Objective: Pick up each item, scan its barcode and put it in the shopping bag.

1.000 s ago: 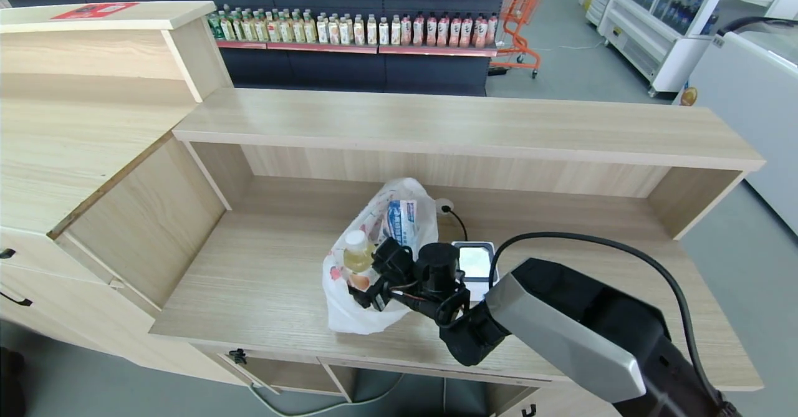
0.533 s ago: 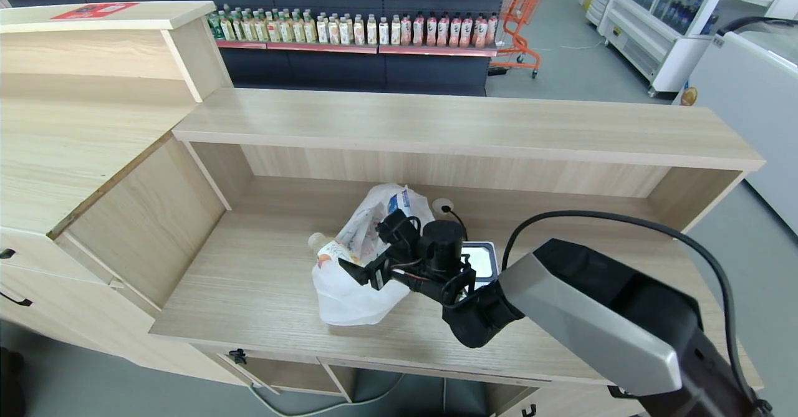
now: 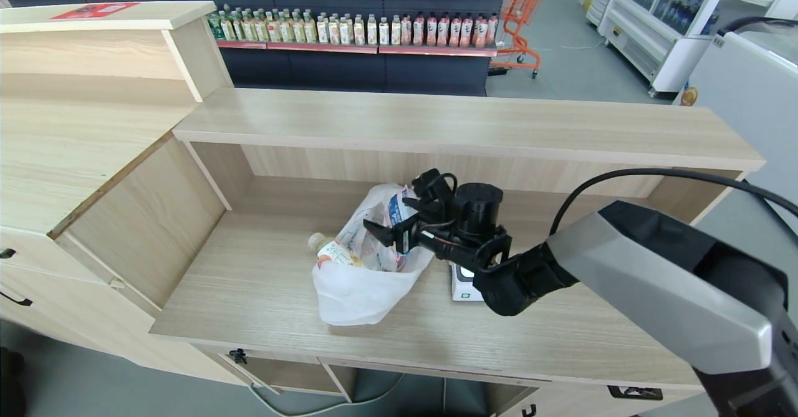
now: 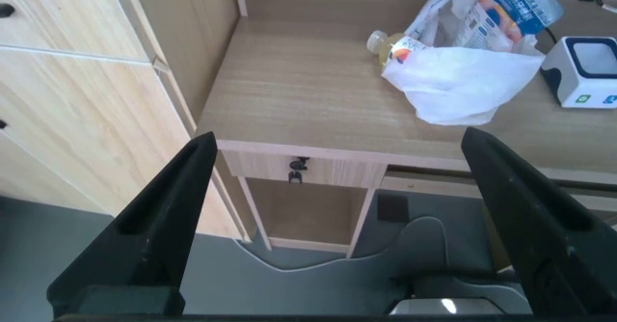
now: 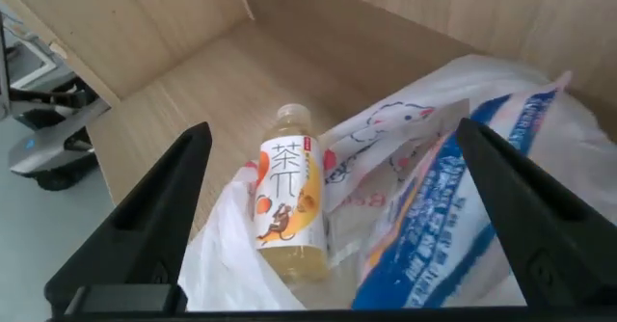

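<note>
Here the right gripper (image 3: 386, 214) hangs just above the slumped white plastic shopping bag (image 3: 361, 292), fingers spread wide and holding nothing. Inside the bag lie a pale yellow tea bottle (image 5: 287, 201) with a white cap and a blue-and-white packet (image 5: 453, 216). A small white barcode scanner (image 3: 464, 286) sits just beside the bag on the light wooden counter (image 3: 249, 286). The left gripper (image 4: 337, 144), likewise wide open and empty, is off the counter's front edge, well apart from the bag.

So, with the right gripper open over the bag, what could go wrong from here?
The bottle lies on its side with its neck poking out of the slumped shopping bag; it might slide out onto the counter. The right gripper hangs open close above the thin plastic, so a finger could snag it and drag the bag.
</note>
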